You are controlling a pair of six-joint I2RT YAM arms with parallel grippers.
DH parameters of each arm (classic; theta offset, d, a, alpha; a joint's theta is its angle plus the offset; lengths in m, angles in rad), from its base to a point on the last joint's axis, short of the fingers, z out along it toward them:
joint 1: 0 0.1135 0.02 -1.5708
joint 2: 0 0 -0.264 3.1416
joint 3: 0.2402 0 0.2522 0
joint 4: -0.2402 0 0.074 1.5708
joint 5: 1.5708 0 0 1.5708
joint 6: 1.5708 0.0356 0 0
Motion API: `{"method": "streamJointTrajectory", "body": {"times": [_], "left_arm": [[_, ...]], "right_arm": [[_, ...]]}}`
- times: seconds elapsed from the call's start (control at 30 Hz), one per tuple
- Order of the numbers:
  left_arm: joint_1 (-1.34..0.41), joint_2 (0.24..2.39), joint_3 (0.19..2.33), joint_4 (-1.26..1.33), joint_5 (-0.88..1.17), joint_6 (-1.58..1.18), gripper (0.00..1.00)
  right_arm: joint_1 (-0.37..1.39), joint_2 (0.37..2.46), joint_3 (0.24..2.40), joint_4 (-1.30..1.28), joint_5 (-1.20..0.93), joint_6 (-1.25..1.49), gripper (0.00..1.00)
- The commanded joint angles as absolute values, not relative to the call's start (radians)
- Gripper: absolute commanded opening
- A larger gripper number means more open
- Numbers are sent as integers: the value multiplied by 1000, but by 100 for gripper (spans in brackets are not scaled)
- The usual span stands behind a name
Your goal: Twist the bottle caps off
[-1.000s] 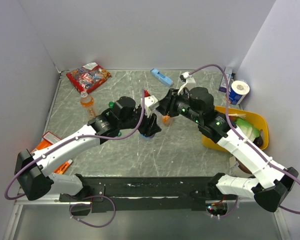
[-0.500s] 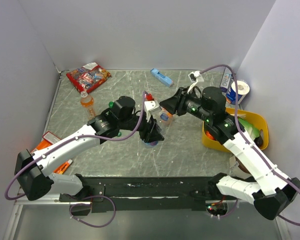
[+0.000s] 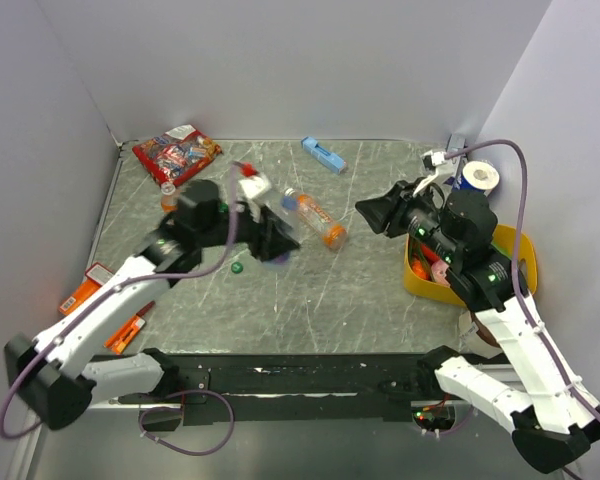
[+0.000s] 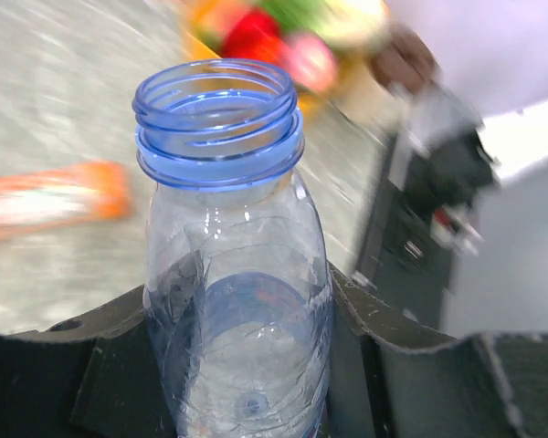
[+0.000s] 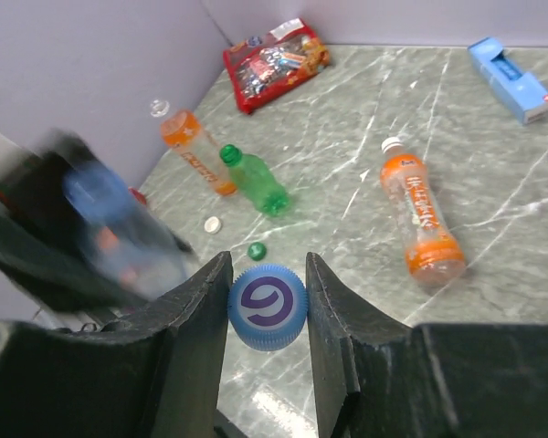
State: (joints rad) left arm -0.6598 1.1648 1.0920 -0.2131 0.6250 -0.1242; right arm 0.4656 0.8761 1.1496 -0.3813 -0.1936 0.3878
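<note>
Surface: grey-green veined tabletop (image 3: 380, 300), pale lilac walls (image 3: 310, 70) | Left end effector (image 4: 240, 351): clenched on clear bottle (image 4: 228, 228) — blue threaded neck uncapped | Right end effector (image 5: 267, 269): pinching blue cap (image 5: 267, 307) | Lying on tabletop: orange bottle (image 5: 418, 219) mid-surface; second orange bottle (image 5: 196, 151) just beside green bottle (image 5: 256, 182), near left wall

Light is soft and even, I see only weak shadows. Motion smears the white left arm (image 3: 140, 268) in the top view; behind the sharp clear plastic bottle with blue neck (image 4: 233, 301), everything is blurred.
</note>
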Motion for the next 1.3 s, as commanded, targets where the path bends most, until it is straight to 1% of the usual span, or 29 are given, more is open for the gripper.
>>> {"method": "streamJointTrajectory", "body": {"times": [0.0,0.03,0.1,0.2,0.23,0.3,0.33,0.47,0.53,0.57,0.73,0.83,1.03,1.27], "left_arm": [[-551,1049,1091,-118,496,-138,50],[-520,1030,1086,-118,454,-138,50],[-502,1006,1069,-120,344,-126,50],[-497,953,1020,-83,278,-109,50],[-499,939,1011,-72,276,-113,51],[-499,940,1009,-66,279,-117,51],[-499,952,1015,-74,282,-118,51],[-499,962,1016,-80,268,-120,51],[-499,959,1014,-77,262,-118,51],[-497,957,1011,-77,256,-117,51],[-499,976,1017,-83,261,-118,51],[-497,976,1012,-78,267,-123,51],[-499,982,1014,-78,270,-123,51],[-499,994,1020,-87,270,-121,51]], "right_arm": [[462,893,1103,-393,-182,354,20],[463,905,1068,-371,-240,363,21],[480,945,1028,-301,-268,397,20],[587,1023,996,-265,-169,388,20],[663,1079,1000,-259,-91,376,20],[722,1146,1006,-236,-48,361,19],[768,1213,1008,-192,-35,356,19],[837,1360,989,-49,-3,362,20],[850,1435,977,3,21,380,19],[857,1459,974,74,34,383,19],[891,1606,996,159,176,371,20],[891,1672,1000,198,231,387,22],[899,1782,1038,218,253,396,24],[919,1856,1066,250,295,391,25]]}}
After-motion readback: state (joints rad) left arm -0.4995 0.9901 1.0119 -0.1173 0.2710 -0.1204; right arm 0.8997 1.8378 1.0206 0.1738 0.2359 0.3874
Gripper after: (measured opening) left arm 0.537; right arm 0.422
